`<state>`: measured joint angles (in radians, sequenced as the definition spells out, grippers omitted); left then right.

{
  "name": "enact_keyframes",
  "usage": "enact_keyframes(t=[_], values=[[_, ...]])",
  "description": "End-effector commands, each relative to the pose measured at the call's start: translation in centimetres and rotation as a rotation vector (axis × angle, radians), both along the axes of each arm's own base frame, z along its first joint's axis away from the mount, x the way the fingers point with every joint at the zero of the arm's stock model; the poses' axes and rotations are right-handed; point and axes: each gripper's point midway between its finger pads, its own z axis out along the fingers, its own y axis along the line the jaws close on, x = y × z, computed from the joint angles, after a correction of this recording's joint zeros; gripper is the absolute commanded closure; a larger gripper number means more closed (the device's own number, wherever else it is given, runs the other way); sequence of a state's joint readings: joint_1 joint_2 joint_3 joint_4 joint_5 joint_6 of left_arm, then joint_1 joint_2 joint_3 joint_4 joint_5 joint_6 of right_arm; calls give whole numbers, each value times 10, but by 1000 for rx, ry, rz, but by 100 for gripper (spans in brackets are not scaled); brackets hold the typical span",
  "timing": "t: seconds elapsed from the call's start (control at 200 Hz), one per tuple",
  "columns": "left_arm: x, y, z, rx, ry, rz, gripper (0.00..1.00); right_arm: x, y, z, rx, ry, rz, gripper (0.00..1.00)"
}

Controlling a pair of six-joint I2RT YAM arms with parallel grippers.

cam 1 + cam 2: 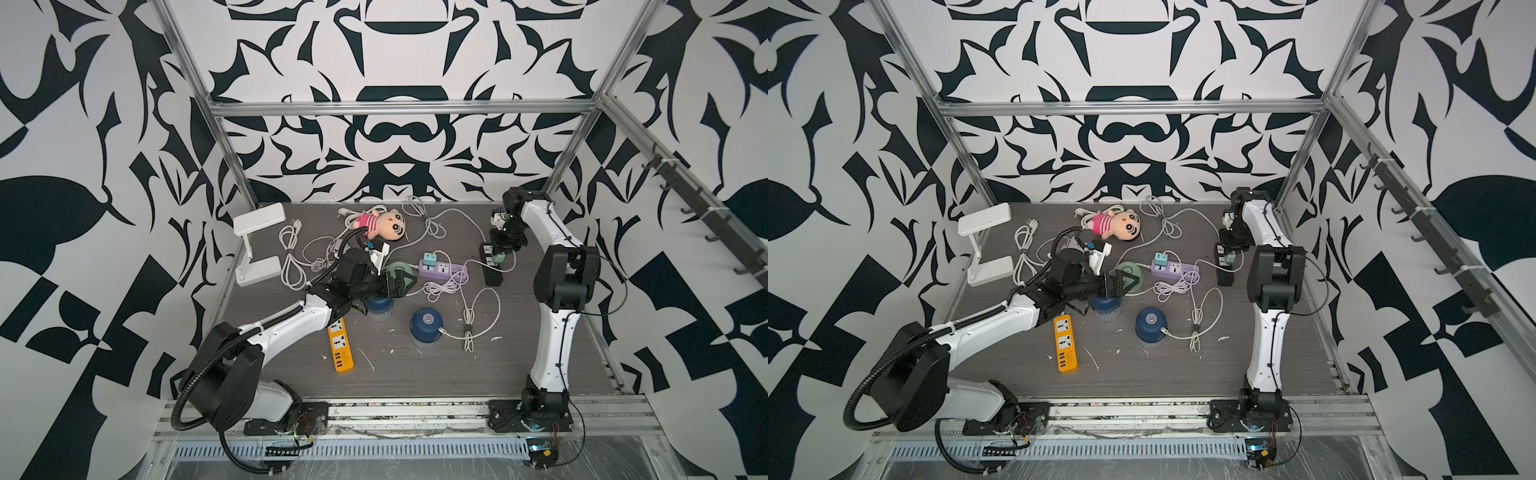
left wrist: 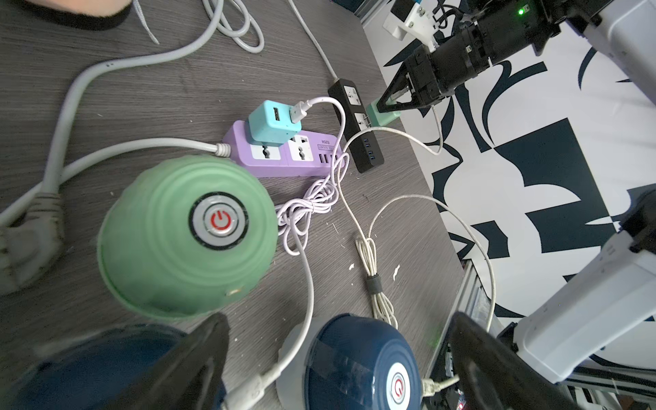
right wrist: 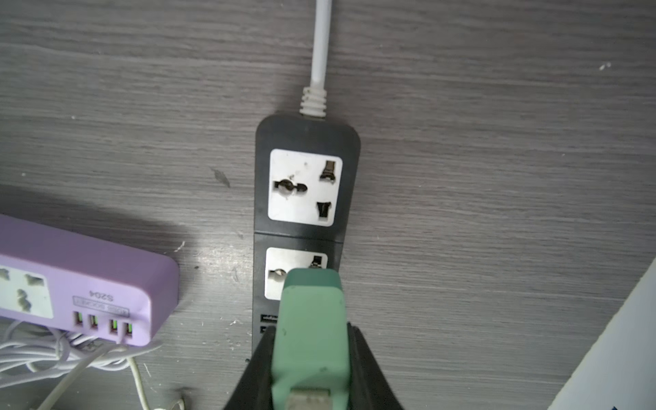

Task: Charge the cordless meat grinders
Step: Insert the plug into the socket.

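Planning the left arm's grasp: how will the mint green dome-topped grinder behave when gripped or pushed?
The mint green dome-topped grinder is ribbed but rounded, so a grip high up would probably slip off the dome. It sits upright and widens toward the bottom, so a low push should slide it rather than tip it.

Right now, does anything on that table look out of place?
Yes: a pink-striped plush doll lies near the back edge of the table among tangled cables, a toy amid charging gear; white flecks also dot its surface.
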<state>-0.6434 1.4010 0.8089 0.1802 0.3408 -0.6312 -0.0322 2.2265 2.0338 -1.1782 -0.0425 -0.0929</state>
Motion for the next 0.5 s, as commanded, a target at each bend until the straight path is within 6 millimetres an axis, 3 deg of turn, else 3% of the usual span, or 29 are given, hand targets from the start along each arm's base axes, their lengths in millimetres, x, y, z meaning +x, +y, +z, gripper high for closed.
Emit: enact_keyframes(t=[0.0,0.495], values=[[-4,4,-7,10,4,-12,1,10,-2,9,0,-37,-23,100],[-8,2,-4,-1,13,-28,1,-22,8,-32,35,44,-50,100]])
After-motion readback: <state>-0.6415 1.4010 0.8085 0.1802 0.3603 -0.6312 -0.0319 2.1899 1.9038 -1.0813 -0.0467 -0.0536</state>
